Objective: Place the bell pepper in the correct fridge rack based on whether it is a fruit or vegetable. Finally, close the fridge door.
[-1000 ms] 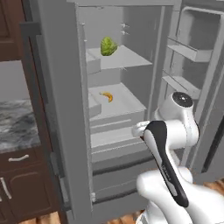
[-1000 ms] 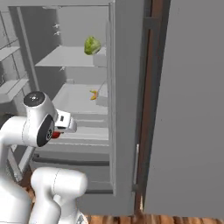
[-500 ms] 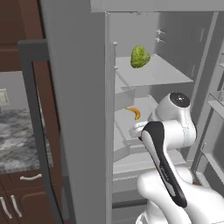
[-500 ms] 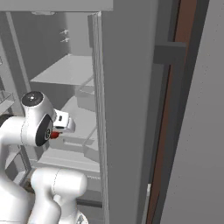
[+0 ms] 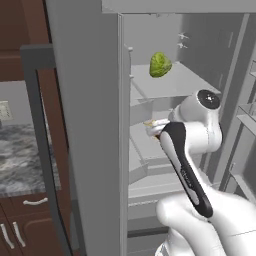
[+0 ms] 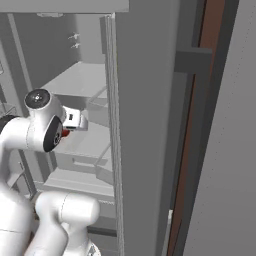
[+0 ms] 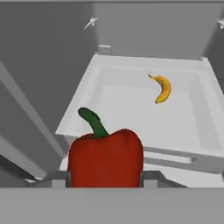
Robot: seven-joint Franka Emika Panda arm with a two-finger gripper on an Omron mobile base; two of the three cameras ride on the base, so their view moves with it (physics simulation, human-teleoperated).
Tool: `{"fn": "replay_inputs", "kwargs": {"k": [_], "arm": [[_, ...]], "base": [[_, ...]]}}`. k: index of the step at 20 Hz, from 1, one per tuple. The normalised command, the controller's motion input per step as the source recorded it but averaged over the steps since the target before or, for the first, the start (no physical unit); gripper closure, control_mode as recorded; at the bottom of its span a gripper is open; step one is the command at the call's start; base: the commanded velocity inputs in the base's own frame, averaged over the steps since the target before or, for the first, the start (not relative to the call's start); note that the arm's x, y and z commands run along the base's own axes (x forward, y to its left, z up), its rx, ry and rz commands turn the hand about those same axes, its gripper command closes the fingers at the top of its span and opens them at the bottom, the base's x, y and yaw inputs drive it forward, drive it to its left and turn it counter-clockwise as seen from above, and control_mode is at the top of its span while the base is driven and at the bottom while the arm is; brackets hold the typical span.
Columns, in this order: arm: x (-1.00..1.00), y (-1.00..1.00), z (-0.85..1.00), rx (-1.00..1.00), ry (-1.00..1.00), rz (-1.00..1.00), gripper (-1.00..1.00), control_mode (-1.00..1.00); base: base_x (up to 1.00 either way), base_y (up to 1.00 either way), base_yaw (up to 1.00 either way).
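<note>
Now our fingers (image 7: 105,183) pinch the bell pepper (image 7: 106,159) before the shelf (image 7: 127,109); banana (image 7: 162,88) near its middle.

1. Bell pepper (image 7: 106,159) — glossy red body, green stem.
2. Banana (image 7: 162,89) — yellow, darker at the tips.
3. Leafy vegetable (image 5: 160,64) on the upper rack — mottled green.
4. Fridge (image 5: 90,125) — grey walls and doors, pale grey-white racks.
5. Cabinets (image 5: 20,30) — dark reddish-brown wood, light metal handles.
6. Countertop (image 5: 22,160) — grey and black speckled stone pattern.
7. Arm (image 5: 190,150) — white with a black joint band.
</note>
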Motion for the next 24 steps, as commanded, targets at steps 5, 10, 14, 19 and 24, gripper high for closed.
{"fn": "replay_inputs", "kwargs": {"k": [5,10,14,19,24], "arm": [[0.46,-0.02,1.0,0.0,-0.19,-0.08,1.0,-1.0],[0.62,-0.15,0.74,0.0,-0.12,-0.09,1.0,-1.0],[0.91,0.0,0.15,0.0,-0.02,-0.08,1.0,-1.0],[1.0,0.0,0.0,0.0,0.02,-0.03,1.0,-1.0],[1.0,-0.03,-0.27,0.0,0.03,0.0,1.0,-1.0]], "base": [[0.0,0.0,0.0],[0.0,0.0,0.0],[0.0,0.0,0.0],[0.0,0.0,0.0],[0.0,0.0,0.0]]}}
